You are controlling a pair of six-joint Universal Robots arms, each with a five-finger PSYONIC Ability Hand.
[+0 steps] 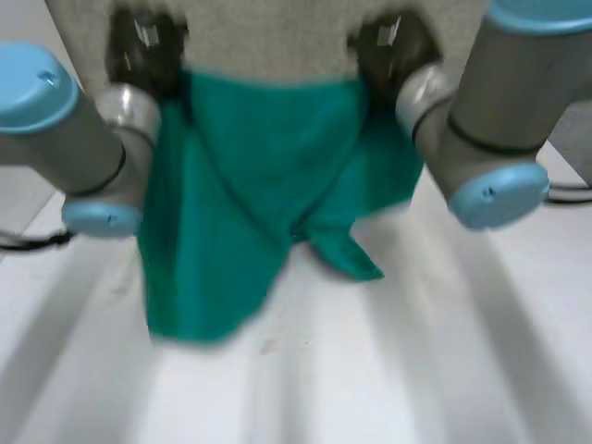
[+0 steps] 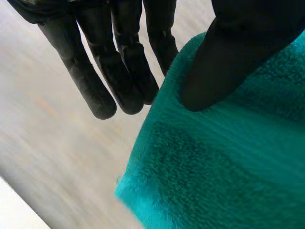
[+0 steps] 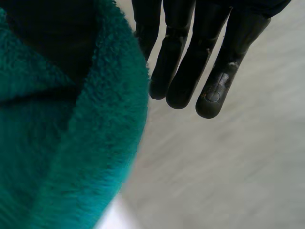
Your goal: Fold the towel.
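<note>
We're holding towel [image 1: 250,213] by top edge, left hand [image 2: 121,67] thumb-pinching a corner and right hand a bunched fold (table [image 1: 444,351] ahead open).

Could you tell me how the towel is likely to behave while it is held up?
Probably floppy: the towel sags in folds between the left hand and right hand, hanging unevenly. Its fluffy pile should grip well, so it seems unlikely to slip from a pinch. It looks light and may swing when moved.
</note>
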